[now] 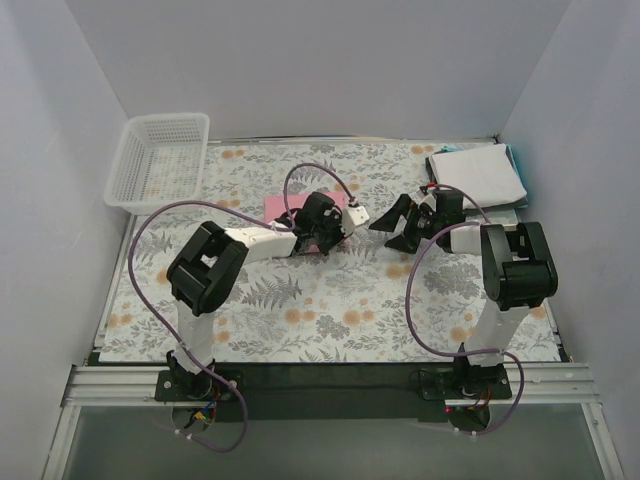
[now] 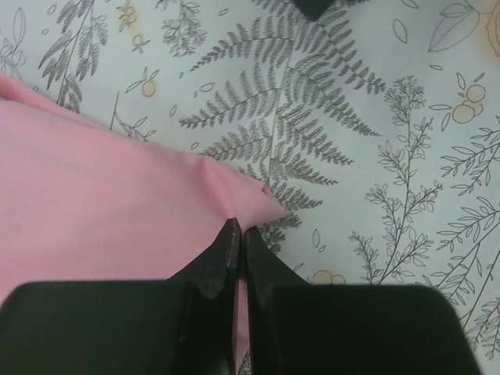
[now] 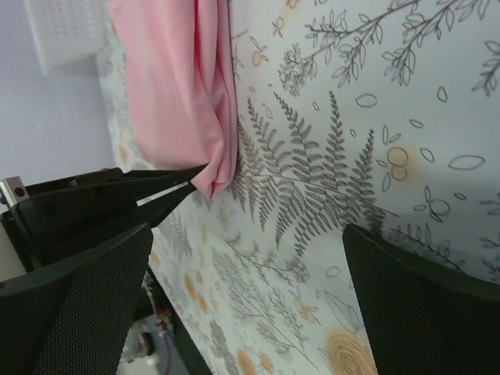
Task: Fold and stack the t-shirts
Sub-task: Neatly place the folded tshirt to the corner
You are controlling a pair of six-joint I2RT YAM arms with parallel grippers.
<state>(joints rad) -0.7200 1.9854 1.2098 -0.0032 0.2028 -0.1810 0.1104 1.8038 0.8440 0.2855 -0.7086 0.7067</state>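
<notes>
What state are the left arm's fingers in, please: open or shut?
Shut: the left fingers pinch the pink t-shirt's corner between them.

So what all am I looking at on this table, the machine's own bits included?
pink t-shirt: one, pink, middle of the table, partly under the left arm
folded t-shirts: one stack, white on top with a teal edge below, back right corner; how many are in it cannot be told
basket: one, white plastic mesh, back left corner
tablecloth: one, pale with grey ferns and orange flowers, covering the table
cables: two, purple, one looping along each arm
arms: two, black and white, bases at the near edge
left gripper: one, black, shut on a corner of the pink t-shirt
right gripper: one, black, open, beside that corner, holding nothing
</notes>
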